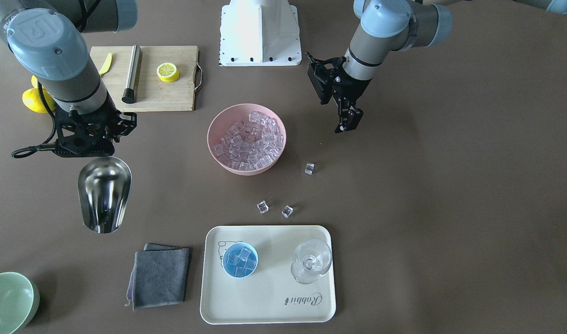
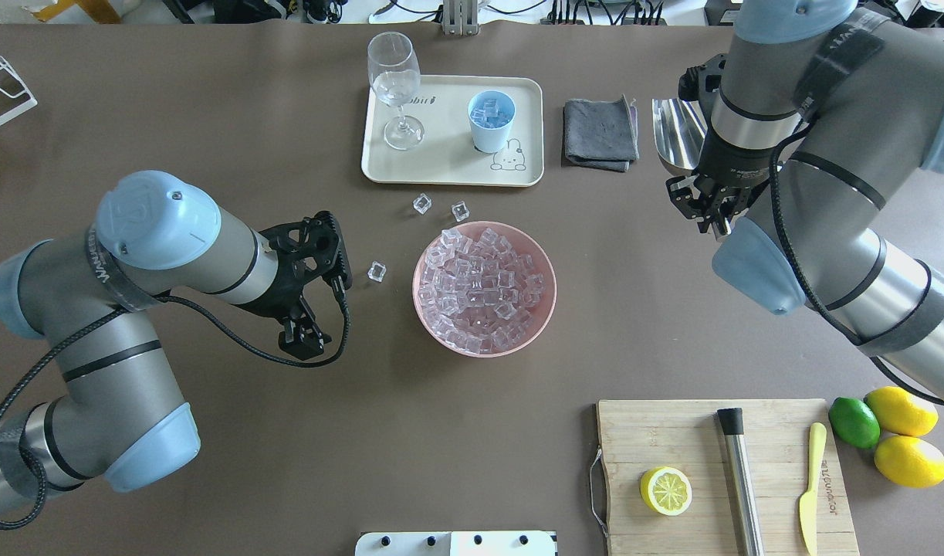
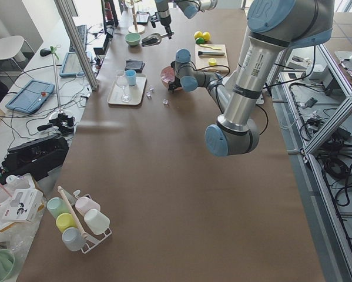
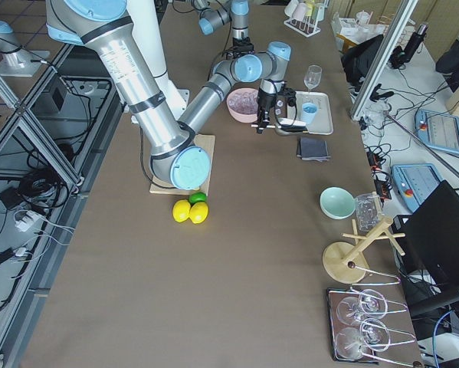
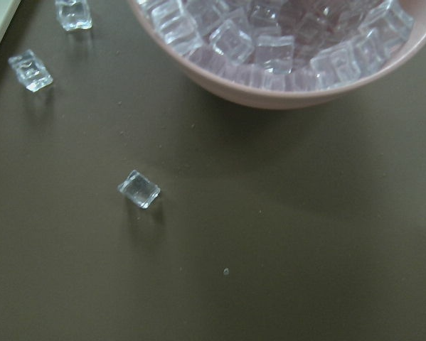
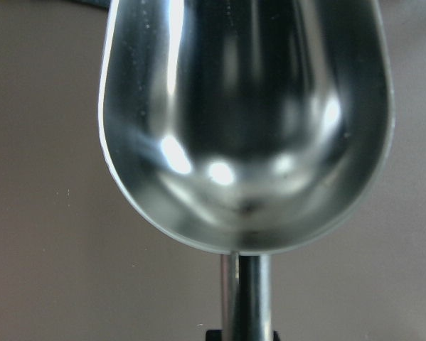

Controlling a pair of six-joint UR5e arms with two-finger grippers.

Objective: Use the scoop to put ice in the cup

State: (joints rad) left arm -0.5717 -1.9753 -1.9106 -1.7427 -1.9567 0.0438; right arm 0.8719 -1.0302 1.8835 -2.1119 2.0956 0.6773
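So, nearest the robot you have a pale wooden board (image 2: 688,440) carrying a cut lemon half (image 2: 665,490), a brushed steel cylinder (image 2: 742,486) with a black end, and a flat yellow knife (image 2: 810,486). Past it, in the middle of the brown surface (image 2: 170,100), sits the round, matte pink bowl (image 2: 550,297), heaped with ice (image 2: 479,286): clear, glossy, blocky little pieces. The left pincer (image 2: 302,341) hangs just beside that bowl, its fingers wide open with nothing between them. One stray cube (image 2: 377,271) lies between it and the bowl, and two more stray cubes (image 2: 422,204) lie between bowl and tray. Further out, the cream tray (image 2: 441,166) with rounded corners bears a clear stemmed glass (image 2: 394,81) and the cup (image 2: 488,139). The cup is smooth, light blue and upright, with several cubes inside. A folded grey cloth (image 2: 599,133) lies beside the tray. On the cloth's other side the right pincer (image 1: 98,148) pinches the thin rod handle of the scoop (image 1: 104,194). Its mirror-bright trough is bare, held off the surface, well apart from the cup.
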